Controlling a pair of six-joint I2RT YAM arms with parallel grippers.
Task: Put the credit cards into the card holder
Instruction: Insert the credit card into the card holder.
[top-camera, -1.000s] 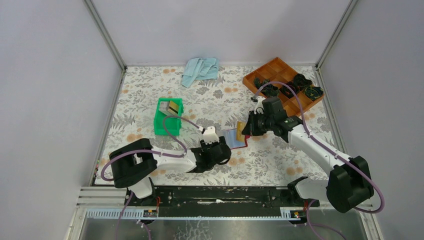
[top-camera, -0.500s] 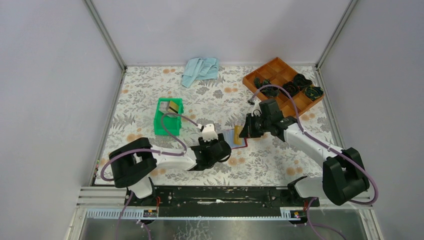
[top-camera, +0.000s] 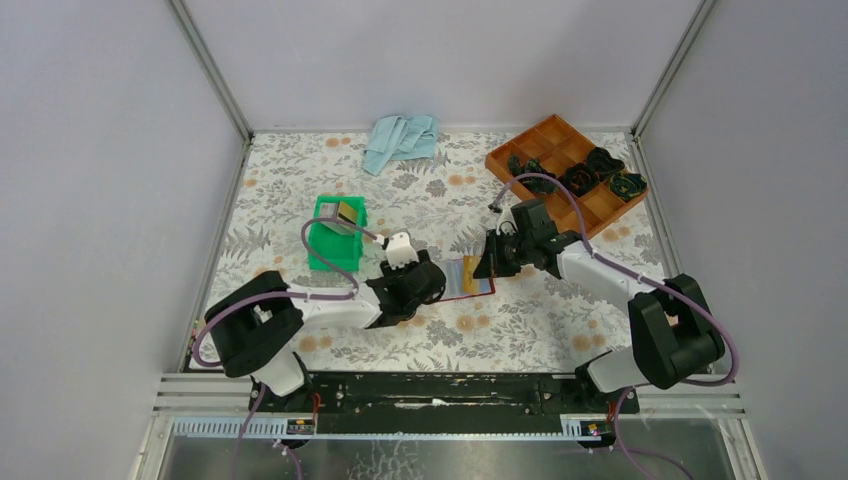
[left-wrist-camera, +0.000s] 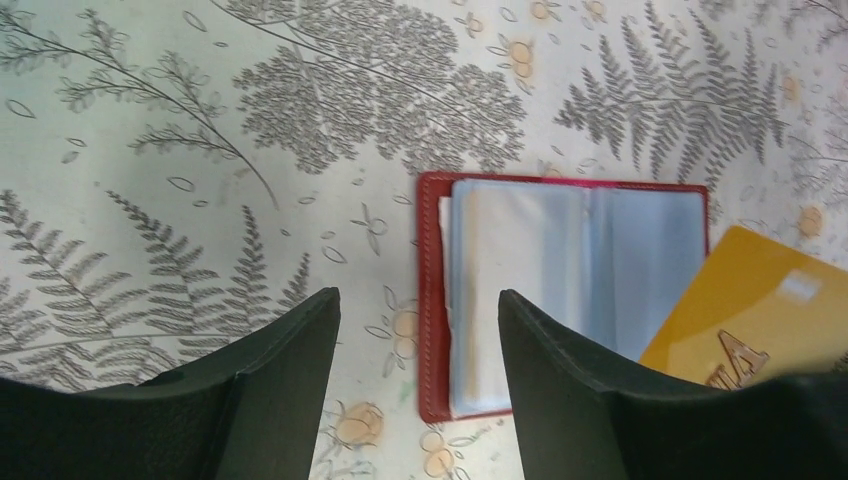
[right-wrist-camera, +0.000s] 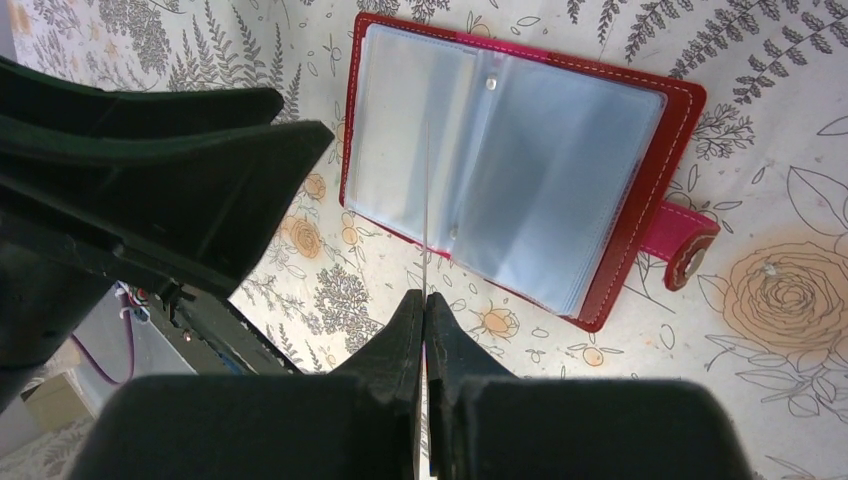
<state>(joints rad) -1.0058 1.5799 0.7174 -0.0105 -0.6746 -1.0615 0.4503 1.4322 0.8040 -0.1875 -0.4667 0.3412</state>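
**Gold card (left-wrist-camera: 760, 320) pinched beside open card holder (left-wrist-camera: 560, 300)**

Green plastic bin (top-camera: 322, 250) held a second card (top-camera: 348, 211). Left gripper (left-wrist-camera: 418, 380) hung spread, empty, by the holder's glossy sleeves and stitched red border; right gripper (right-wrist-camera: 425, 320) clamped the thin card edge-on.

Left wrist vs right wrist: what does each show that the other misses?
Only left wrist: the flat gold face of the credit card with raised lettering, overlapping the lower right corner of the card holder, and the left claw open, gripping nothing.
Only right wrist: that card seen edge-on, pinched in the shut right claw over the holder's open pages, plus the snap tab on the holder's side.
Both: the holder lying open on the floral table, red border around pale clear sleeves.
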